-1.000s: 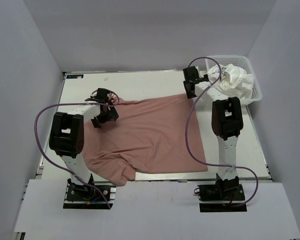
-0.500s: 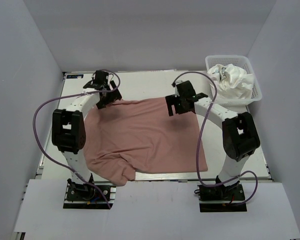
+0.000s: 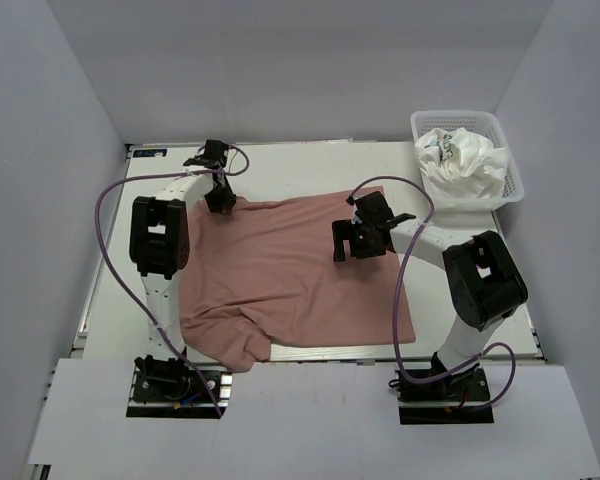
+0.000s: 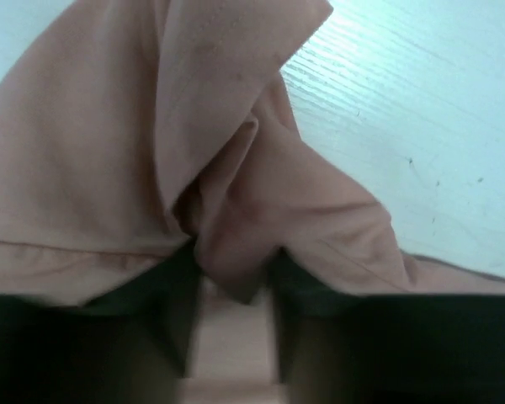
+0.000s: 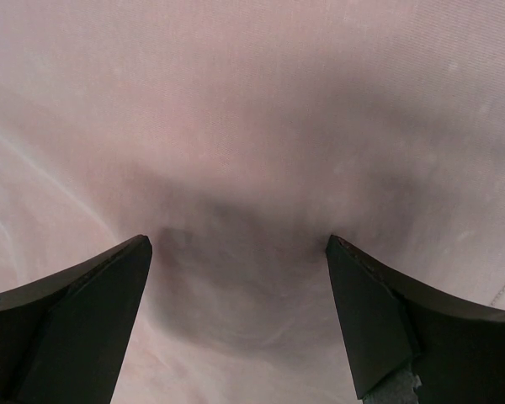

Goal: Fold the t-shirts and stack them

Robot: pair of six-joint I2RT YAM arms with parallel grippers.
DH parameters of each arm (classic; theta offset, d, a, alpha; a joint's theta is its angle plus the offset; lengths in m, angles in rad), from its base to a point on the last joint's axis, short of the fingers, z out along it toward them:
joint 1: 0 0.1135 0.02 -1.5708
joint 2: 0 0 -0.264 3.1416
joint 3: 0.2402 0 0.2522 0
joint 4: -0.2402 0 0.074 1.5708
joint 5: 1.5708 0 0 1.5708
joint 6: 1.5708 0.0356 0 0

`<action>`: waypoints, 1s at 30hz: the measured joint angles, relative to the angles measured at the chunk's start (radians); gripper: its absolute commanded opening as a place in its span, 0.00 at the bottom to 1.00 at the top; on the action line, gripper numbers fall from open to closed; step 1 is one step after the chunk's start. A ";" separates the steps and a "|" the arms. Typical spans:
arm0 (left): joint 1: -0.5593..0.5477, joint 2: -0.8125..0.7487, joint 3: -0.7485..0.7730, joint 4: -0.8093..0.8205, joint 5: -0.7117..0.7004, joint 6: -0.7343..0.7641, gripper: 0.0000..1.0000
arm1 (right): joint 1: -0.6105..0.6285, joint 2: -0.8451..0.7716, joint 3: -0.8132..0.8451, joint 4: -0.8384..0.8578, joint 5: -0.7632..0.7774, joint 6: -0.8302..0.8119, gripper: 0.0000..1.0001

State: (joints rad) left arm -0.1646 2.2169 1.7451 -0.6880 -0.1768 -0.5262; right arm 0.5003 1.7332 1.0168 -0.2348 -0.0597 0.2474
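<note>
Pink t-shirt: spread over the middle of the white surface, mostly flat with shallow wrinkles. Its near left part is bunched into a thick roll right at the near edge. The right edge lies straight. The far left corner is gathered into folds.

Left claw: at that far left corner. The left wrist view shows it clamped on a pinch of the pink cloth, with loose folds draping over the fingers.

Right claw: over the far right part of the shirt. The right wrist view shows the fingers spread wide apart with only pink cloth between them. I cannot tell whether the tips touch the cloth.

White t-shirts: crumpled together in the white mesh basket at the far right corner, well apart from the pink one.

In the way: the right arm's purple cable loops across the shirt's right side.
</note>
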 measured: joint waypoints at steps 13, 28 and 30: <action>0.000 0.063 0.270 0.054 0.051 0.036 0.21 | 0.000 -0.004 -0.013 0.021 0.006 0.013 0.90; 0.000 0.077 0.289 0.180 0.139 0.061 1.00 | 0.004 -0.047 0.001 -0.044 0.056 0.015 0.90; 0.000 -0.024 0.226 0.173 0.105 0.074 1.00 | 0.004 -0.076 0.002 -0.053 0.077 0.031 0.90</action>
State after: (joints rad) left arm -0.1646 2.1929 1.9709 -0.5152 -0.0719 -0.4522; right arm 0.5045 1.6569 1.0183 -0.2874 0.0170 0.2783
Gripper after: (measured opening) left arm 0.995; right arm 0.904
